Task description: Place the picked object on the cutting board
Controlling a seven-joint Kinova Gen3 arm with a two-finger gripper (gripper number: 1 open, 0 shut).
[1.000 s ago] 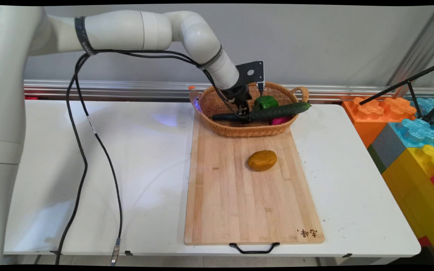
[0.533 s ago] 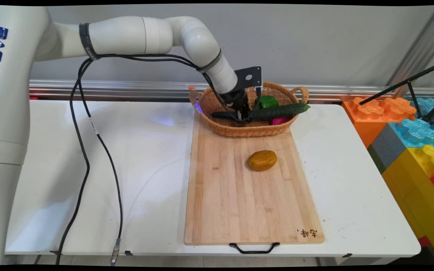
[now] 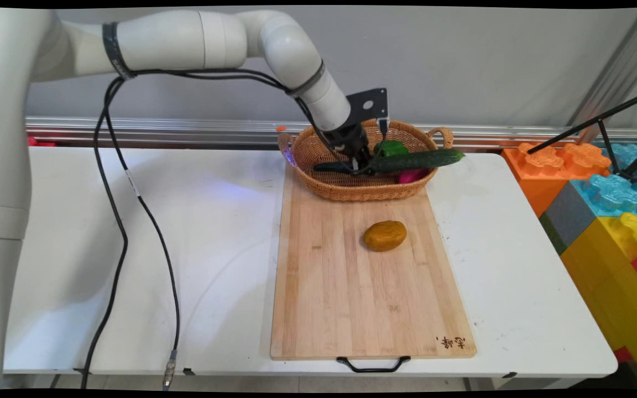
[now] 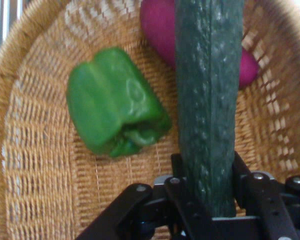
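Note:
My gripper (image 3: pixel 361 167) (image 4: pixel 208 192) is shut on a long dark green cucumber (image 3: pixel 415 160) (image 4: pixel 208 95), holding it near its left end. The cucumber hangs roughly level just above the wicker basket (image 3: pixel 346 190) (image 4: pixel 35 150), its right tip reaching past the basket's right rim. Below it in the basket lie a green bell pepper (image 3: pixel 389 148) (image 4: pixel 115 117) and a magenta vegetable (image 3: pixel 412 176) (image 4: pixel 160 27), partly hidden by the cucumber. The cucumber's dark left end sticks out to the left of the gripper, inside the basket.
The basket stands at the far end of a wooden cutting board (image 3: pixel 351 287), on which a brown potato (image 3: pixel 385 235) lies. Large coloured toy blocks (image 3: pixel 600 199) stand at the table's right. Black cables (image 3: pixel 130 221) hang over the left of the white table (image 3: pixel 130 265).
The gripper has shut on the cucumber, and the cucumber's right tip has swung up and farther past the basket rim.

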